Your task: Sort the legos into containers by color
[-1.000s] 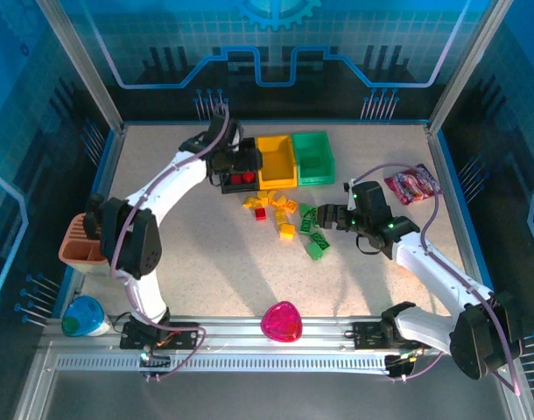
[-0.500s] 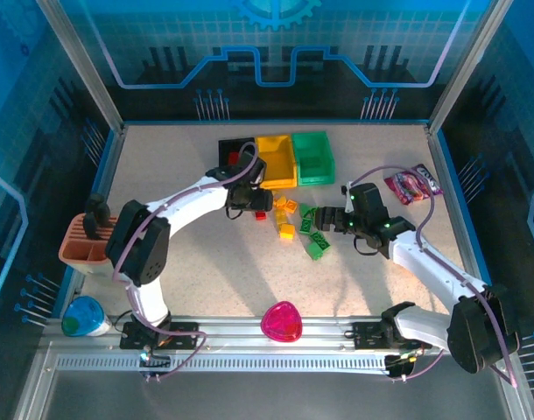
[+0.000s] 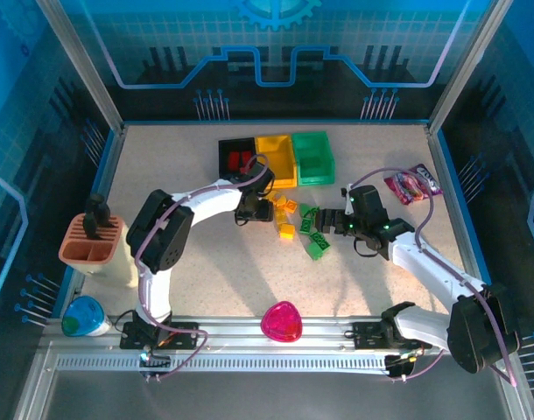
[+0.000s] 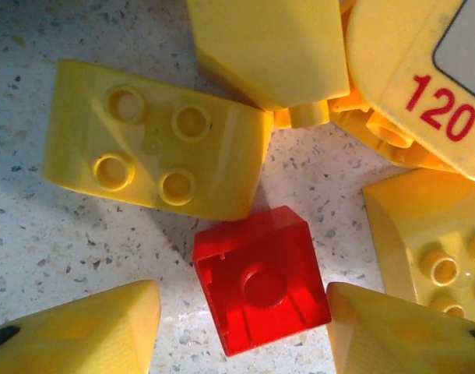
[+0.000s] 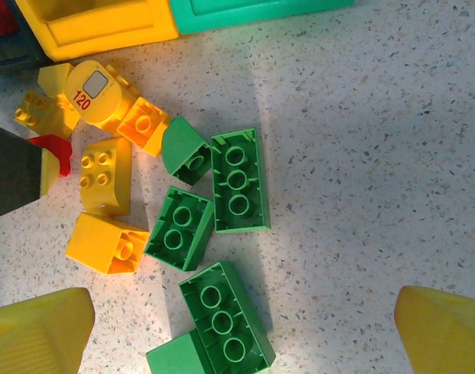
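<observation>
Legos (image 3: 289,219): loose heap, mid-worktop (image 3: 214,271), just before black bin (image 3: 223,156), yellow bin (image 3: 276,182) and green bin (image 3: 312,180). Left arm (image 3: 206,197): back from the black bin, stretched low to the heap; another red pick judged under way. Right arm (image 3: 425,262): bent, over green bricks (image 5: 237,179). Left claw (image 4: 245,327): jaws narrowing, partly apart, straddling red brick (image 4: 261,279), unclamped. Right claw (image 5: 237,331): wide apart, empty.
</observation>
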{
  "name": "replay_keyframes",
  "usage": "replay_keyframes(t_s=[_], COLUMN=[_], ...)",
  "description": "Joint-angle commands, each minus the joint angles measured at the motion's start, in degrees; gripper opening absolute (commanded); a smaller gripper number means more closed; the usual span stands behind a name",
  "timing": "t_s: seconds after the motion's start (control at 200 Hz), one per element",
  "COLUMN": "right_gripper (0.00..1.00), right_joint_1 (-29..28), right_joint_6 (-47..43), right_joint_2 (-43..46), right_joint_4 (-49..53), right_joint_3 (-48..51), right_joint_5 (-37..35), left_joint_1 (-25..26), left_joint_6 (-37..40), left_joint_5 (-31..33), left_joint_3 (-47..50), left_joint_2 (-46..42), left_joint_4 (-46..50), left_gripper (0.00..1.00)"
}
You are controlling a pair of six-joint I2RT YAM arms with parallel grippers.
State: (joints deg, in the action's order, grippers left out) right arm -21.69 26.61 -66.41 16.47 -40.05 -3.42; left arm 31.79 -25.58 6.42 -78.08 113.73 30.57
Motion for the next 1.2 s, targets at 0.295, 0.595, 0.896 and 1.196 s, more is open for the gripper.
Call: replay_keyframes(t_s=[0.295,0.595,0.896,1.196], right_gripper=[1.00,1.00,1.00,1.00], right_joint_1=[0.7,0.9,0.9,1.0], right_joint_6=[0.4,0.6,0.8,0.5], right_joint_2=[-0.6,0.1,0.6,3.3], right_joint_4=[-1.5,-1.8,-1.8,0.2], right_joint_3=[1.0,1.6,1.7,2.3], right_joint_5=[-0.4,-0.6,-0.3,-1.2], left_joint_1=[1.2,2.5,-1.5,-10.2], left_joint_6=[-0.6,-0.3,2.5,5.9], left_joint_5=[1.8,3.1,3.9,2.4], left_joint_3=[-4.2,-1.2,-2.9,-14.1], left_joint_2=[3.6,-2.0,-9.6,-5.7], left_joint_4=[1.0,1.8,2.7,5.8], left_gripper=[0.44,0.29,0.28,0.29])
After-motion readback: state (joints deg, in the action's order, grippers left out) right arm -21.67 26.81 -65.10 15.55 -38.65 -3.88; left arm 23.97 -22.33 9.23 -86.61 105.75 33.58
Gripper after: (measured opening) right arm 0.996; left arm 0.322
